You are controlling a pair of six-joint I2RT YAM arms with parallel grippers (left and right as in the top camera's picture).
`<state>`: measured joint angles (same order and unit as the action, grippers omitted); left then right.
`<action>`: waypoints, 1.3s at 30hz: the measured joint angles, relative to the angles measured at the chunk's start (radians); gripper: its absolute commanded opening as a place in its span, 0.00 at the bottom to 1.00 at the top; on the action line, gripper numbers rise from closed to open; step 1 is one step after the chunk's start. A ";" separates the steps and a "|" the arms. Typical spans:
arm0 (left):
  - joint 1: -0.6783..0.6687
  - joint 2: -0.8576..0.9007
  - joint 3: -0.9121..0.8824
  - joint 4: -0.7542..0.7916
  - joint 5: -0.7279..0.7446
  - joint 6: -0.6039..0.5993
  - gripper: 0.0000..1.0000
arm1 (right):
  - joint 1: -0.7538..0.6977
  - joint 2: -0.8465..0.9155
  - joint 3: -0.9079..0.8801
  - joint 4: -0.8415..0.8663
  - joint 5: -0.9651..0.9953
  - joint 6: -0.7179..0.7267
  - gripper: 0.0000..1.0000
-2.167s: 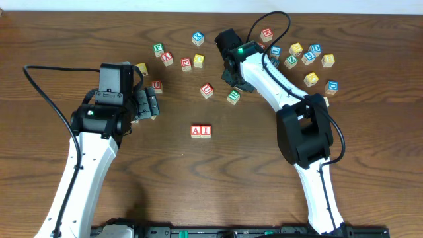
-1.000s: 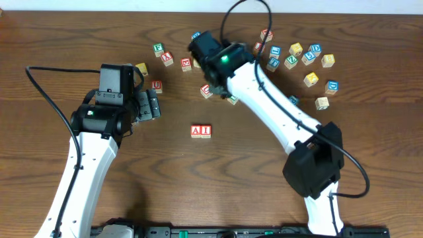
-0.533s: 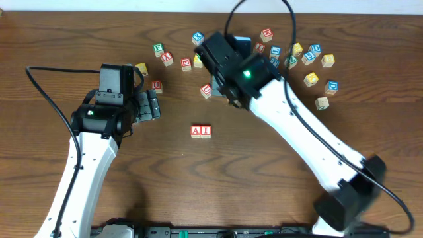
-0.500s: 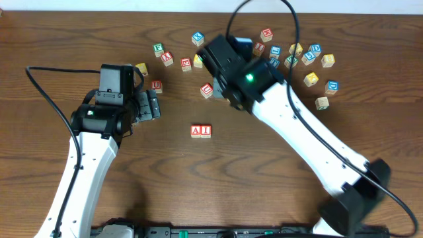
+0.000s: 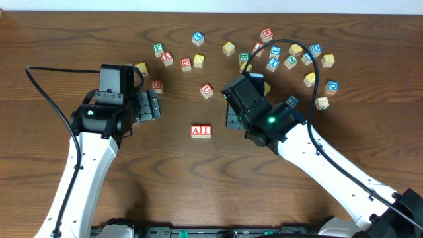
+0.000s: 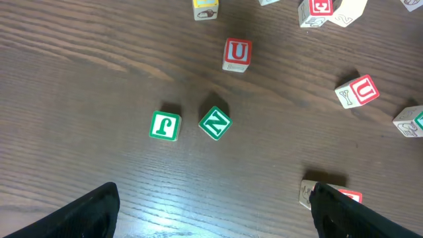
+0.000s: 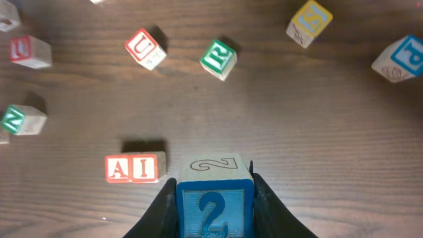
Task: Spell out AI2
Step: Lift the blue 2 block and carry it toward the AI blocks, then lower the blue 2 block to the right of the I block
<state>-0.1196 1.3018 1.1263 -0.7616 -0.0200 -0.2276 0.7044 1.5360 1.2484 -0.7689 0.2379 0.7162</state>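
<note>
Right wrist view: my right tool point(image 7: 215, 217) is clenched on the 2 cube point(image 7: 215, 198), with a finger point(image 7: 162, 206) pressed to each side and the blue 2 facing the camera. The A cube point(image 7: 119, 168) and I cube point(image 7: 145, 167) lie touching, side by side on the table point(image 7: 310, 132). The 2 cube sits just right of the I cube, with a thin strip of wood showing between them. I cannot tell whether the 2 cube rests on the table.

Around:
- The U cube point(image 7: 145, 47) and the green R cube point(image 7: 218, 58) lie beyond the pair, well apart from it.
- More cubes are scattered along the far right of the table.

Left wrist view: my left tool point(image 6: 215, 215) is released, its fingers spread wide with only bare wood between them. The J cube point(image 6: 164, 125) and N cube point(image 6: 215, 123) lie ahead of it, near each other but apart.

Overhead, against half a second ago:
- My right arm was stretched over the far scatter, its tool beside the U cube. It has since drawn back toward the near side and now sits just right of the pair.
- A yellow cube point(image 5: 229, 47) that the arm covered is now in plain sight.
- The A and I cubes and my left arm have not shifted.
</note>
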 measured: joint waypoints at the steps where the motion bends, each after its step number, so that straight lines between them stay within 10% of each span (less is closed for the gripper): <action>1: 0.000 0.000 0.000 0.000 0.000 0.000 0.91 | 0.000 0.000 -0.002 0.000 0.000 0.003 0.16; 39: 0.000 0.000 0.000 0.000 0.000 0.000 0.91 | 0.020 0.292 -0.003 0.090 -0.074 0.062 0.17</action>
<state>-0.1196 1.3018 1.1267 -0.7616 -0.0200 -0.2276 0.7242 1.8282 1.2457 -0.6792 0.1635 0.7780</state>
